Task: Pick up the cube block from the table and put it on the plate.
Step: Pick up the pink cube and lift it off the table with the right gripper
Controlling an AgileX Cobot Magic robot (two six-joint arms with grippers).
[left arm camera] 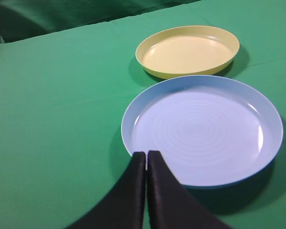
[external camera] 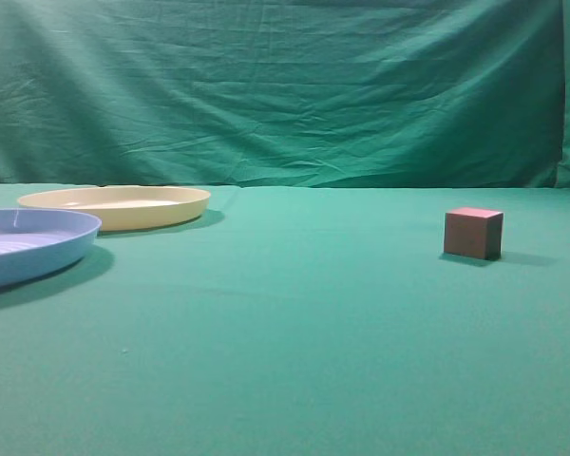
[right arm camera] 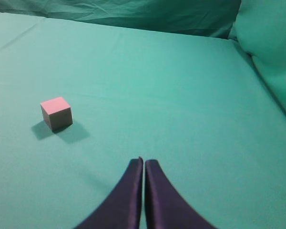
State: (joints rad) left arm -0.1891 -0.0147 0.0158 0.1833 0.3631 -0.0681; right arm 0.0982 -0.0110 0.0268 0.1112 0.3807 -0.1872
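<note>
The cube block (external camera: 473,233), reddish-pink on top with brownish sides, sits on the green table (external camera: 294,332) at the right. It also shows in the right wrist view (right arm camera: 56,113), left of and beyond my right gripper (right arm camera: 144,161), which is shut and empty. The pale yellow plate (external camera: 114,205) lies at the far left and is empty; it shows in the left wrist view (left arm camera: 188,51) too. My left gripper (left arm camera: 147,154) is shut and empty, its tips over the near rim of the blue plate. Neither gripper shows in the exterior view.
A light blue ridged plate (external camera: 28,245) lies at the left edge in front of the yellow plate, also in the left wrist view (left arm camera: 202,130). A green cloth backdrop (external camera: 285,90) hangs behind the table.
</note>
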